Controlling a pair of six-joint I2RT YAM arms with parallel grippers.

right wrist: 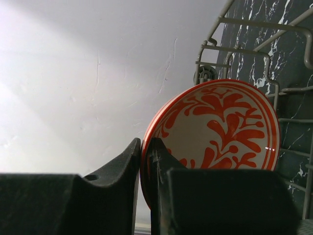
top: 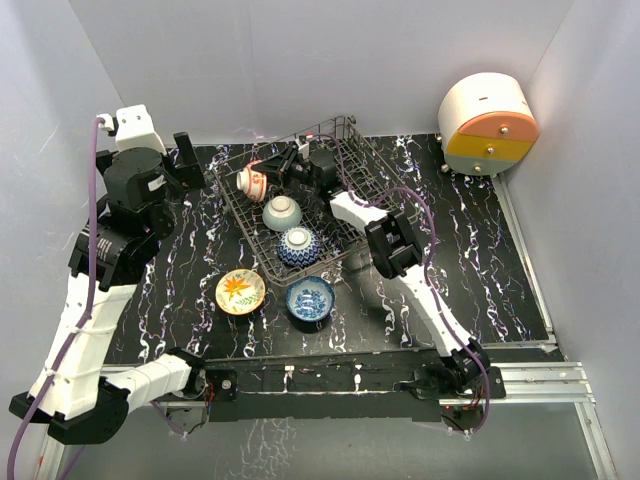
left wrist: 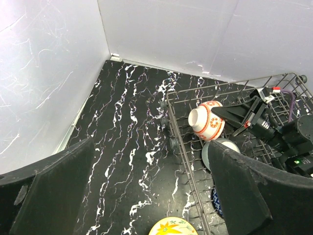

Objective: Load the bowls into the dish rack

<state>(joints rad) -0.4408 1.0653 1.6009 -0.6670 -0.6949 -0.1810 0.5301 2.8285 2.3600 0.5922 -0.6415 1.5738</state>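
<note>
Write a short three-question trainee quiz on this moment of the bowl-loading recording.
1. How many bowls are inside the rack, counting any held there?
2. True or false: the left jaws are clamped on a bowl.
3. Which bowl do the right jaws grip? A. yellow flowered bowl. B. orange-red bowl. C. grey-green bowl.
Key:
1. Three: the orange-red bowl, the grey-green bowl and the blue-white bowl.
2. False: they stand open, holding nothing.
3. B: pinched at its rim.
</note>
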